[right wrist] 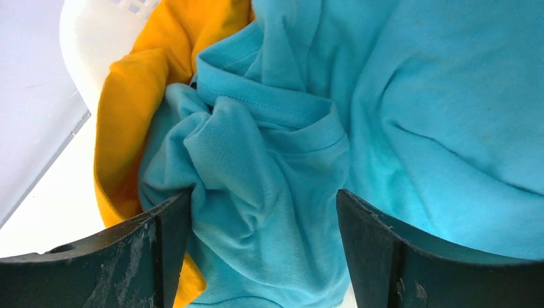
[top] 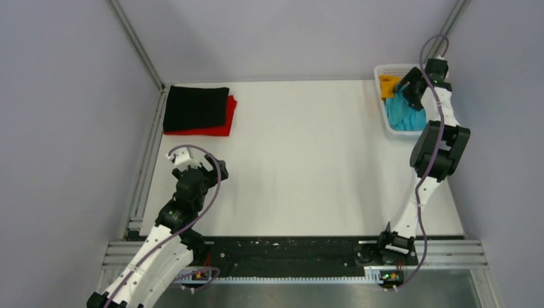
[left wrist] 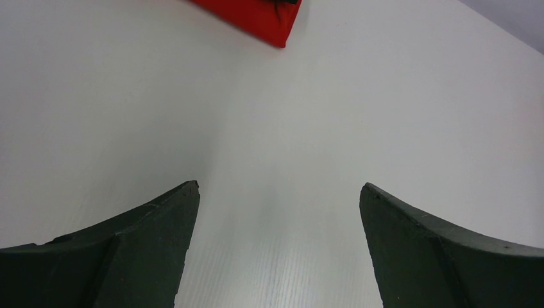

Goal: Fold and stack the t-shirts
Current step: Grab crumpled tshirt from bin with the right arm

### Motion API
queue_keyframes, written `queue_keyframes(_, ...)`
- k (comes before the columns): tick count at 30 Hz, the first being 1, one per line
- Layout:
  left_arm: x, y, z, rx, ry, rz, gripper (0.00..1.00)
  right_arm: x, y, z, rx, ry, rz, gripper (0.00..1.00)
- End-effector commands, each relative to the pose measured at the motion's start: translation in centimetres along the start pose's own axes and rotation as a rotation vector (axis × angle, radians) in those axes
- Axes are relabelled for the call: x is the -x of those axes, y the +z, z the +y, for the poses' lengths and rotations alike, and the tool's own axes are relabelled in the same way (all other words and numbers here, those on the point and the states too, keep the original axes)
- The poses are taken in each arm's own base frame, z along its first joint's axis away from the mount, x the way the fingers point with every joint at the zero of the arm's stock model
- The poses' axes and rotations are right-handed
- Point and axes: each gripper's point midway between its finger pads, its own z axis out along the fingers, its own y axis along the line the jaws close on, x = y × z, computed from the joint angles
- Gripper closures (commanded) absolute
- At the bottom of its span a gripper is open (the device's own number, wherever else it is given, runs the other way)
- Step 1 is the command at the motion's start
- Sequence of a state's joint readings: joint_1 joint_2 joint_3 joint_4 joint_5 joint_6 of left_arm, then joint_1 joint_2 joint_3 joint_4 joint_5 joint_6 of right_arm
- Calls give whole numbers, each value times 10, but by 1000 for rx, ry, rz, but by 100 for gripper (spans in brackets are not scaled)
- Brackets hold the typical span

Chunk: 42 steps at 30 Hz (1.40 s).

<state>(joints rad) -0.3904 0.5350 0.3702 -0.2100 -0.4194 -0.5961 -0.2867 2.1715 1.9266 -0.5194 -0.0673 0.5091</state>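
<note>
Over the white basket [top: 383,115] at the far right corner, the right claw [right wrist: 263,196] hung with its jaws apart on either side of a bunched ridge of the turquoise t-shirt [right wrist: 410,96]. Cloth filled the gap, but the fingers were only straddling it, not yet pinching it. The step in hand looked like picking that shirt out of the basket. Next, I judge, the jaws would need to close firmly on the ridge and lift straight up, leaving behind the orange-yellow t-shirt [right wrist: 138,83] tucked beside and under it. The turquoise shirt lay crumpled, soft and deeply creased, a stitched hem showing. Across the counter [top: 308,167], the left claw [left wrist: 279,189] gaped wide and empty above the surface, near the black t-shirt [top: 195,108] folded on top of the red t-shirt [top: 221,130].
</note>
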Motion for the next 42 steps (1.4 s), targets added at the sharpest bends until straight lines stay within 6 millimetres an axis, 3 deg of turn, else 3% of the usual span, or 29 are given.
queue_keyframes(1, 24, -1, -18, -58, -15, -60, 1, 44, -32, 1, 64, 24, -95, 21)
queue_keyframes(4, 23, -1, -16, -54, -16, -60, 1, 40, -35, -3, 120, 17, -71, 20)
queue_keyframes(10, 22, -2, -19, -67, -16, -51, 1, 25, -42, 15, 343, -1, 7, 22)
queue_keyframes(16, 21, -2, -20, -73, -15, -51, 1, 20, -50, 14, 374, -12, -4, 24)
queue_keyframes(28, 21, -1, -20, -76, -13, -50, 1, -5, -20, 6, 394, 60, 58, 41)
queue_keyframes(33, 21, -1, -20, -73, -9, -46, 1, -4, -24, 14, 440, 60, 62, 74)
queue_keyframes(37, 21, -1, -21, -75, -9, -45, 1, 13, -47, 30, 492, 35, 25, 100)
queue_keyframes(42, 22, -3, -19, -72, -13, -48, 1, 52, -99, 45, 484, -63, -128, 100)
